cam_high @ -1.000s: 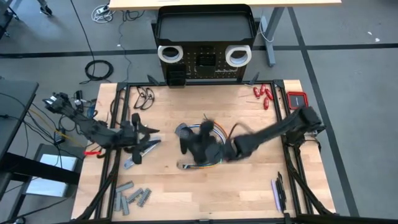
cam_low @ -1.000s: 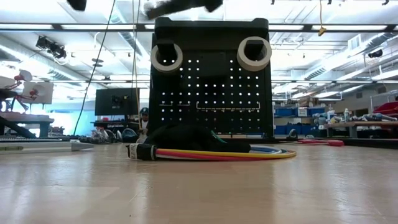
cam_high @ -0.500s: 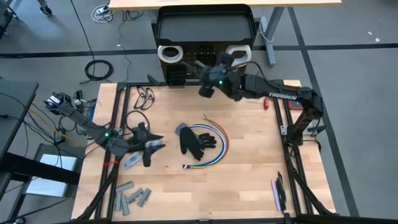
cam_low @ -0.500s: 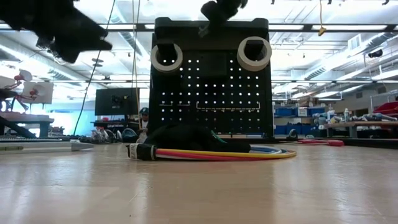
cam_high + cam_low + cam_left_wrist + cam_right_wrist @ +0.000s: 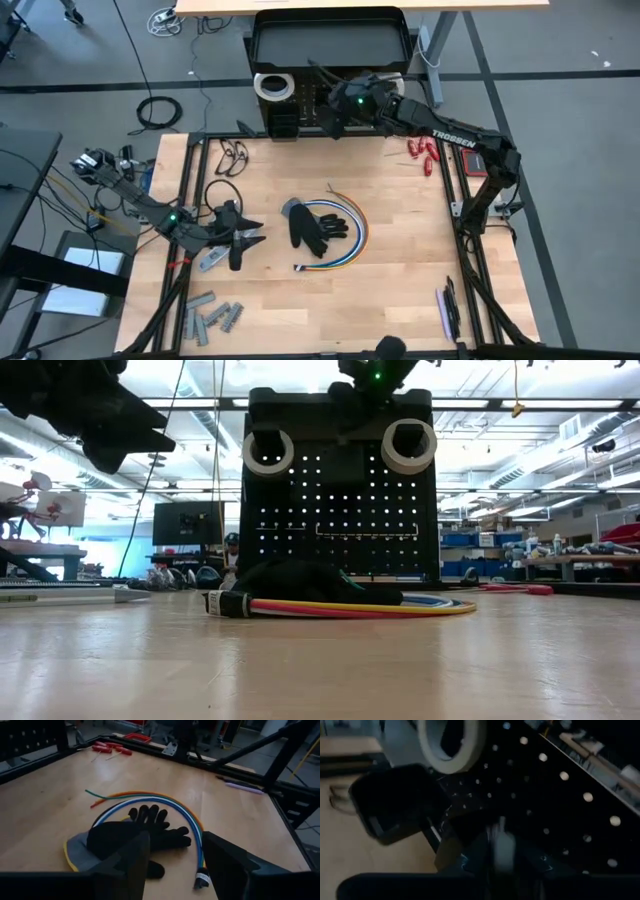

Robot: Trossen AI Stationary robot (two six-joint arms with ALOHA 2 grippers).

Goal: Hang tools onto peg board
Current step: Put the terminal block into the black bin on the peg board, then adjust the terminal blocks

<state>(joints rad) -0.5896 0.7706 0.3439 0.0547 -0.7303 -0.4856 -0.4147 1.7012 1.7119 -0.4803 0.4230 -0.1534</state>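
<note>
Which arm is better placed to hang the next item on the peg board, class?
Right: its gripper is at the peg board, while the left gripper hovers open over the table's left side, far off.

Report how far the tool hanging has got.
Done: two white tape rolls hang on the peg board. In hand: the right gripper is at the board's front; what it holds, if anything, is unclear. The left gripper, open and empty, hovers by the table's left edge. Left: the black glove, cable bundle, red-handled tools, grey metal pieces.
</note>
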